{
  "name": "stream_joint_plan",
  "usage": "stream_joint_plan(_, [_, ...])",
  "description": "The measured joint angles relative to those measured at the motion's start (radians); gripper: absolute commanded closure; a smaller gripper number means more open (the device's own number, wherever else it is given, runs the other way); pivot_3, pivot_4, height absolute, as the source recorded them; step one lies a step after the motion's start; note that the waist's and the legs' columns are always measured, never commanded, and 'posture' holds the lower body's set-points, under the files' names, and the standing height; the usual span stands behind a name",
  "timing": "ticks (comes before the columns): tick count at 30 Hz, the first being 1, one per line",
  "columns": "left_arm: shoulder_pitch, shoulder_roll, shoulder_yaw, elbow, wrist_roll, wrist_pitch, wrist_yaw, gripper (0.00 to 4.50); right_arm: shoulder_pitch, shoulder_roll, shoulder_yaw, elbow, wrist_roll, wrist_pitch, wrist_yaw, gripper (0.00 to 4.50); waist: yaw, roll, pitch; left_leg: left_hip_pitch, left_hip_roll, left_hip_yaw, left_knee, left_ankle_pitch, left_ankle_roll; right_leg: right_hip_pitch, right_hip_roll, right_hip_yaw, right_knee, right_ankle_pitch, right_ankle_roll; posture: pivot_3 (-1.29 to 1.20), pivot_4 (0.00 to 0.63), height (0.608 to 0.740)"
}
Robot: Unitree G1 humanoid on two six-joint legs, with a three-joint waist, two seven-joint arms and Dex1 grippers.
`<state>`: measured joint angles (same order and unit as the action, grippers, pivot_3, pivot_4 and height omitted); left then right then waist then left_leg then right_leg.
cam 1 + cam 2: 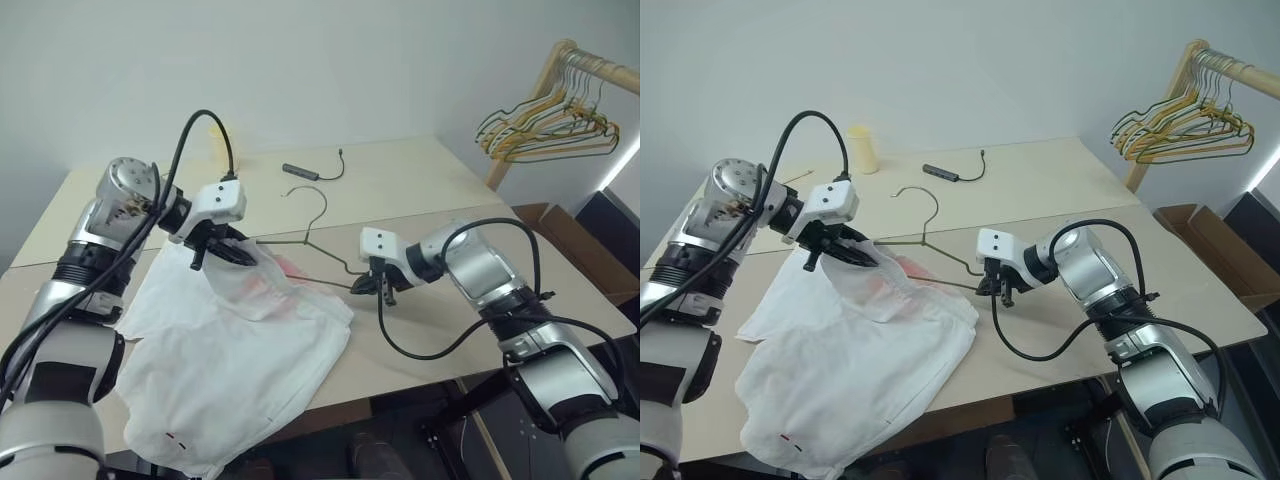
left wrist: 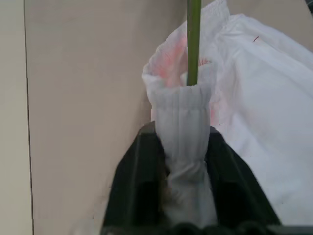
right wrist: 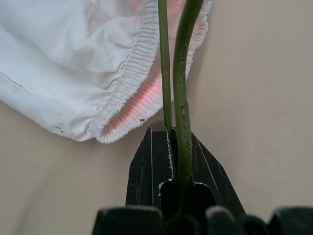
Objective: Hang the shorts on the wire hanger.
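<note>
shorts (image 1: 230, 350): spread on the counter (image 1: 420, 190), waistband bunched over one hanger end
wire hanger (image 1: 318, 232): runs claw to claw
left claw (image 1: 236, 250): pinching waistband
right claw (image 1: 377, 285): clamped on wire

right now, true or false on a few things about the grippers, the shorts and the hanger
1. The right gripper is shut on the wire hanger. True.
2. The left gripper pinches the waistband of the shorts. True.
3. The shorts hang on the rack. False: they lie on the table.
4. The rack is bare. False: it carries a bunch of hangers.
5. A dark cable lies on the table behind the hanger. True.
</note>
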<state>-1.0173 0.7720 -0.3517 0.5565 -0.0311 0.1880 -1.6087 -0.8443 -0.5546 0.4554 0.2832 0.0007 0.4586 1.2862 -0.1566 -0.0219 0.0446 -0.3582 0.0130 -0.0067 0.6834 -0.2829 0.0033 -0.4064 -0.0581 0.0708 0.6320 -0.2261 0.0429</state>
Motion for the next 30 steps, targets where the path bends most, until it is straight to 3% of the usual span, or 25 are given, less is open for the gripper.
stream_joint_plan(1, [0.0, -0.002, 0.0, 0.005, 0.004, -0.001, 0.0, 4.48, 0.0, 0.0, 0.0, -0.001, -0.001, 0.0, -0.002, 4.5, 0.0, 0.0, 0.0, 0.0, 0.0, 0.0, 0.0, 0.0, 0.0, 0.0, 0.0, 0.0, 0.0, 0.0, 0.0, -0.11, 0.0, 0.74])
stream_joint_plan(6, [0.0, -0.009, 0.004, 0.01, 0.022, -0.024, 0.009, 4.48, 0.006, -0.001, -0.001, -0.011, -0.008, -0.003, -0.022, 4.5, 0.0, 0.0, 0.0, 0.0, 0.0, 0.0, 0.0, 0.0, 0.0, 0.0, 0.0, 0.0, 0.0, 0.0, 0.0, -0.11, 0.0, 0.74])
stream_joint_plan(9, [0.0, -0.01, 0.023, 0.01, 0.03, -0.079, 0.038, 4.5, 0.02, -0.005, -0.016, -0.028, -0.017, -0.058, -0.042, 3.77, 0.001, 0.0, 0.0, 0.0, 0.0, -0.001, 0.0, 0.0, 0.0, 0.0, 0.0, 0.0, 0.0, 0.0, 0.0, -0.11, 0.0, 0.74])
stream_joint_plan(13, [0.0, -0.011, 0.026, 0.009, 0.032, -0.122, 0.065, 4.5, 0.035, 0.012, -0.074, -0.103, 0.024, -0.031, -0.071, 2.43, 0.0, 0.0, 0.0, -0.001, 0.0, -0.005, 0.0, 0.0, 0.0, -0.001, 0.0, 0.0, 0.001, 0.0, 0.0, -0.11, 0.0, 0.74])
stream_joint_plan(20, [0.0, 0.016, 0.049, 0.06, 0.048, -0.163, 0.094, 4.5, 0.118, -0.127, -0.174, -0.184, 0.061, -0.008, -0.076, 0.03, 0.007, 0.0, 0.0, -0.003, -0.001, -0.007, 0.001, 0.0, 0.0, -0.001, -0.001, -0.001, -0.001, 0.0, 0.0, -0.12, 0.0, 0.74])
stream_joint_plan(26, [-0.011, 0.013, 0.061, 0.103, 0.052, -0.183, 0.107, 4.5, 0.195, -0.216, -0.299, -0.223, 0.144, 0.202, -0.093, 0.03, 0.005, 0.0, 0.0, -0.003, 0.0, -0.003, 0.001, 0.0, 0.0, -0.001, -0.001, -0.002, 0.0, 0.0, 0.0, -0.14, 0.0, 0.74])
stream_joint_plan(30, [-0.019, 0.012, 0.072, 0.132, 0.057, -0.199, 0.113, 4.5, 0.294, -0.131, -0.353, -0.304, 0.258, 0.438, -0.16, 0.03, -0.007, -0.001, 0.0, -0.003, 0.0, -0.002, 0.001, 0.0, 0.0, -0.001, 0.0, 0.0, 0.001, 0.0, 0.0, -0.15, 0.0, 0.74])
